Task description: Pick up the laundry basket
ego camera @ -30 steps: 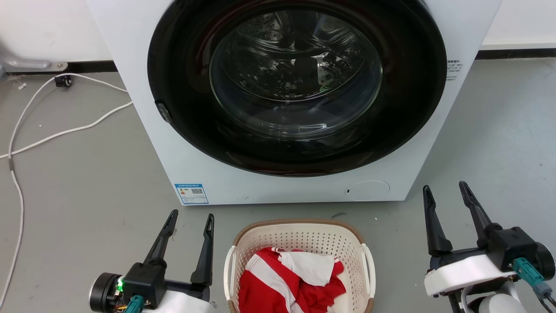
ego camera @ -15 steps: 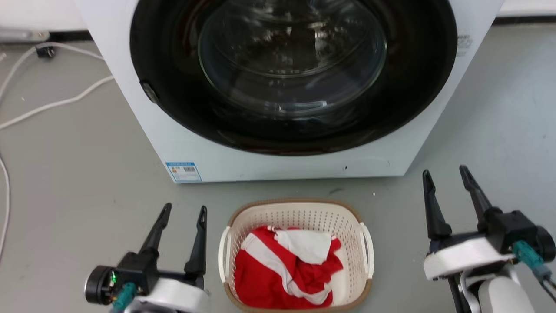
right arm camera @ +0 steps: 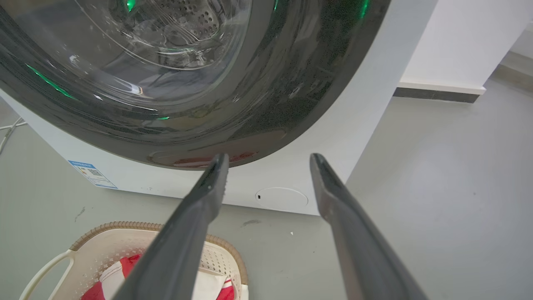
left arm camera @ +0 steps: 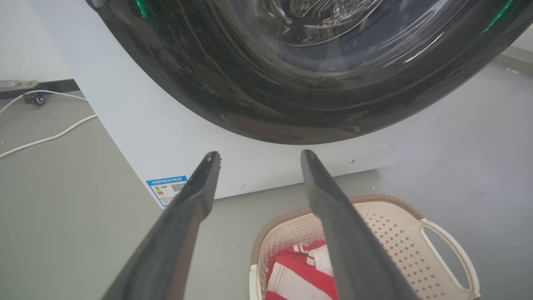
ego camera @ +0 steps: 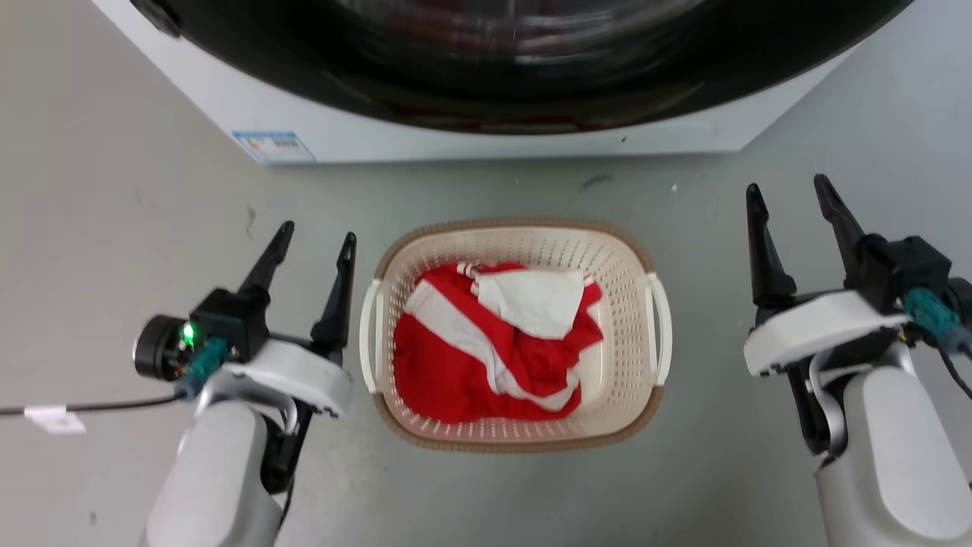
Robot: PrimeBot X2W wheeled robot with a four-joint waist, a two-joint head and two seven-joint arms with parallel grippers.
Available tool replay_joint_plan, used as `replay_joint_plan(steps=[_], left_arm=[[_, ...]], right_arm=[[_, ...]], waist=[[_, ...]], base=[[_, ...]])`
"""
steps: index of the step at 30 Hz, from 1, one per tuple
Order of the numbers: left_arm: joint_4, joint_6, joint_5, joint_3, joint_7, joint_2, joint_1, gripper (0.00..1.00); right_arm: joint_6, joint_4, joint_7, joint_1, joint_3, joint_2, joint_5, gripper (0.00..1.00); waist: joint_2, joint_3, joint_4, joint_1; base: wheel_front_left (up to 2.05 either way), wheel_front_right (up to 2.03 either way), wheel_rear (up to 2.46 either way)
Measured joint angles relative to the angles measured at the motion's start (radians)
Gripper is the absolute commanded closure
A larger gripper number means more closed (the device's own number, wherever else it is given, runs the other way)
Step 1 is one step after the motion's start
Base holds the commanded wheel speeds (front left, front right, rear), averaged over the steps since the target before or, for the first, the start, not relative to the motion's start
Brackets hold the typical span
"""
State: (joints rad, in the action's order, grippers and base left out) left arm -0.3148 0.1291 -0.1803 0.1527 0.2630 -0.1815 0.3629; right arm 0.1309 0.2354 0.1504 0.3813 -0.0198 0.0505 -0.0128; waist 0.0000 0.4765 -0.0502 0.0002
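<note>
The laundry basket (ego camera: 623, 289) sits on the grey floor in front of the washing machine. It is cream perforated plastic with a brown braided rim and white side handles, and holds a red and white cloth (ego camera: 493, 342). My left gripper (ego camera: 317, 235) hovers open just left of the basket's left handle, fingers pointing toward the machine. My right gripper (ego camera: 790, 194) stands open well to the right of the right handle. In the left wrist view the basket (left arm camera: 387, 225) lies low right of that gripper (left arm camera: 258, 155). The right wrist view has the basket (right arm camera: 108, 241) low left of its gripper (right arm camera: 268, 157).
The white washing machine (ego camera: 471, 137) with its dark round door stands directly behind the basket. A thin dark cable with a white tag (ego camera: 53, 414) trails off my left wrist. White cords (left arm camera: 46, 137) lie on the floor left of the machine. Open grey floor lies on both sides.
The head camera has tilted down: the machine slid partly up out of frame and the whole basket came into sight. Both grippers stay open beside the basket.
</note>
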Motion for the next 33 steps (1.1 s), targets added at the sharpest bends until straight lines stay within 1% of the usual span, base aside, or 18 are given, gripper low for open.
replay_joint_plan(steps=[4,9,12,17,27,31,33], left_arm=[[-0.123,0.000,-0.042,0.060,0.000,-0.042,0.086,0.00],[-0.292,0.000,-0.106,0.166,-0.003,-0.084,0.188,0.00],[-0.375,0.000,-0.152,0.236,-0.020,-0.096,0.249,0.00],[-0.482,0.000,-0.235,0.344,-0.042,-0.101,0.335,0.00],[-0.592,0.000,-0.394,0.543,-0.096,-0.120,0.463,0.00],[-0.615,0.000,-0.462,0.614,-0.146,-0.126,0.501,0.00],[-0.616,0.000,-0.489,0.650,-0.160,-0.134,0.523,0.00]], right_arm=[[0.000,0.088,-0.026,0.065,0.010,0.000,-0.023,0.00],[0.000,0.221,-0.058,0.150,0.028,0.000,-0.038,0.00],[0.000,0.308,-0.082,0.195,0.032,0.000,-0.034,0.00],[0.000,0.454,-0.119,0.267,0.039,0.000,-0.039,0.00],[0.000,0.704,-0.227,0.412,0.053,0.000,-0.042,0.00],[0.000,0.788,-0.279,0.465,0.089,0.000,-0.108,0.00],[0.000,0.821,-0.294,0.490,0.110,-0.001,-0.107,0.00]], waist=[[0.0000,0.087,0.004,0.0000],[0.0000,0.170,0.007,0.0001],[0.0000,0.209,0.009,0.0000],[0.0000,0.256,0.019,0.0000],[0.0000,0.326,0.037,0.0000],[0.0000,0.347,0.043,0.0000],[0.0000,0.359,0.044,0.0000]], base=[[0.00,0.00,0.00],[0.00,0.00,0.00],[0.00,0.00,0.00],[0.00,0.00,0.00],[0.00,0.00,0.00],[0.00,0.00,0.00],[0.00,0.00,0.00]])
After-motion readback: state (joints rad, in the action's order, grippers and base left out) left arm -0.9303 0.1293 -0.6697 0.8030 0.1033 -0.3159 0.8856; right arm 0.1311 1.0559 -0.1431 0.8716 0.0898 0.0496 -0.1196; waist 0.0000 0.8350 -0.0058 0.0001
